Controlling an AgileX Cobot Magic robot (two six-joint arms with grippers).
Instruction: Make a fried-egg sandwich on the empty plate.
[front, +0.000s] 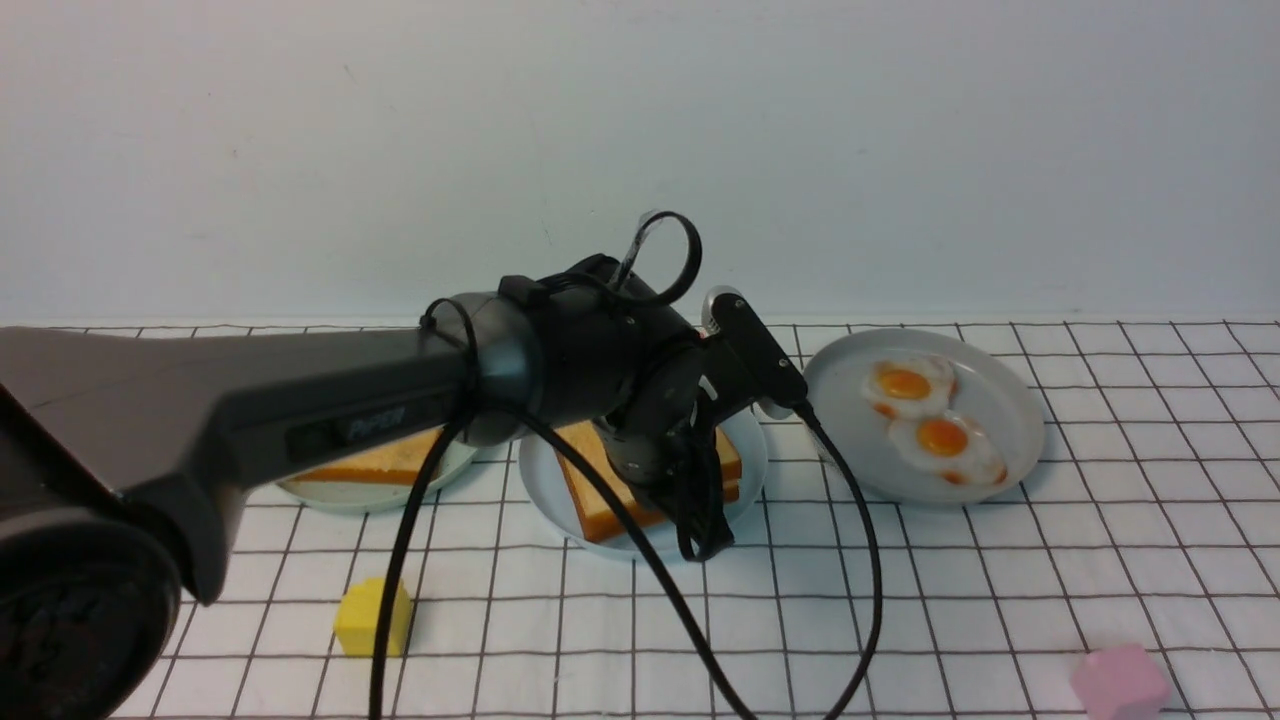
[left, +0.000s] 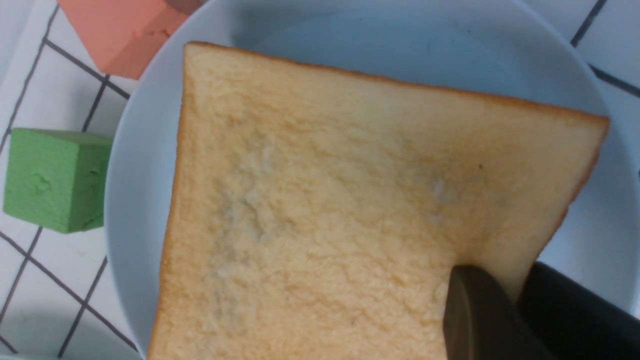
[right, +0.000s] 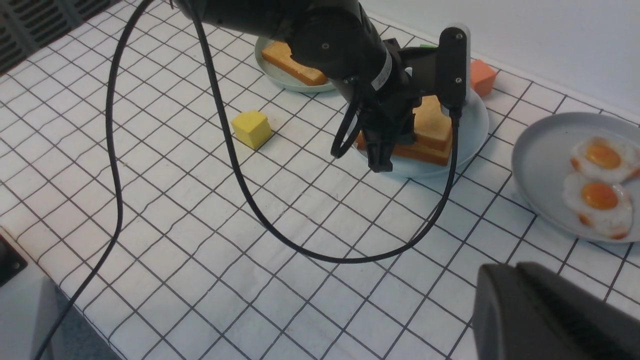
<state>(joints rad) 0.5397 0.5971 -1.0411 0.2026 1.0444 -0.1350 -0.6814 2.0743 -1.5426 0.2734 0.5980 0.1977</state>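
Checked tablecloth (front: 1000, 600) under everything. The light blue plate (front: 545, 490) mid-table carries two stacked toast slices (front: 595, 495), with fried eggs (front: 940, 437) at its 3 o'clock. My left gripper (left: 517, 300) straddles the top slice (left: 325, 200) at its edge, and I can't tell if it grips. My right gripper (right: 520, 285) looks closed and empty

Light blue plate (right: 476, 125) mid-table, shallow; lower toast slice (right: 420, 153) flat on it; upper toast slice (left: 325, 200) stacked atop, golden-brown, darker crust, corners misaligned.
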